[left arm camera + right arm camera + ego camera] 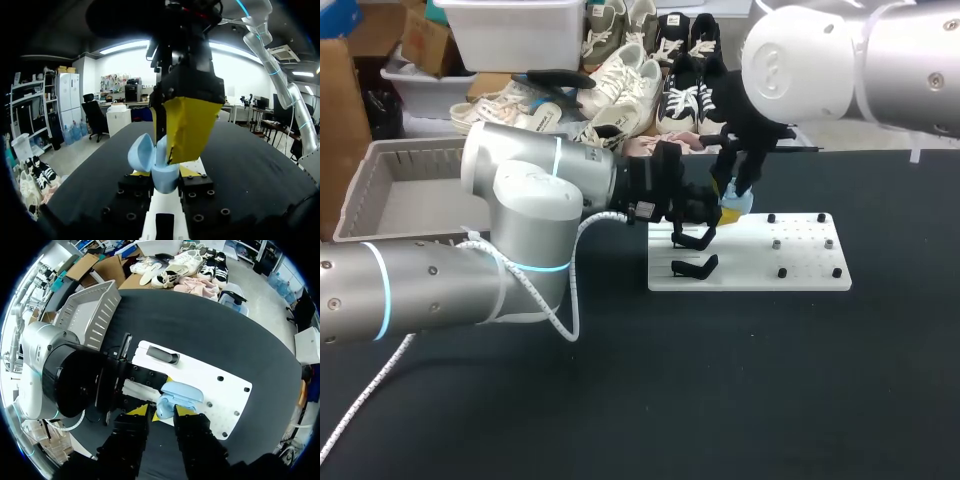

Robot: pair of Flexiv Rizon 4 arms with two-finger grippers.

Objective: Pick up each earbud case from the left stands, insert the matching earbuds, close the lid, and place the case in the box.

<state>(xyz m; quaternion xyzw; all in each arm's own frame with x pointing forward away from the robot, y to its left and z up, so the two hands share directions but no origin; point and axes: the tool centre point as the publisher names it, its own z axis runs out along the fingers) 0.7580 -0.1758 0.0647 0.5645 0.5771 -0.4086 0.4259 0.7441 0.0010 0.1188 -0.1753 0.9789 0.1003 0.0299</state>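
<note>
A white board (800, 268) lies on the black table (720, 400), and the work is gathered over the board's left half. The left gripper (165, 176) comes in level from the board's left side. Its fingers are clamped on two sides of the pale blue earbud case (142, 152), held over the board and seemingly clear of its surface, with the lid (182, 390) swung open. The right gripper (161, 411) hangs straight down over the same spot, just at the case's open mouth. Its bulk hides much of the case from the left wrist's side, and I cannot tell whether it pinches anything.

Two black stands (692, 266) sit on the board's left part, below the case, and small studs (779, 243) dot its right part. A grey basket (380, 185) stands well apart off the board's left side, its near corner hidden by the left arm (520, 210). A white cable (565, 300) loops from that arm.
</note>
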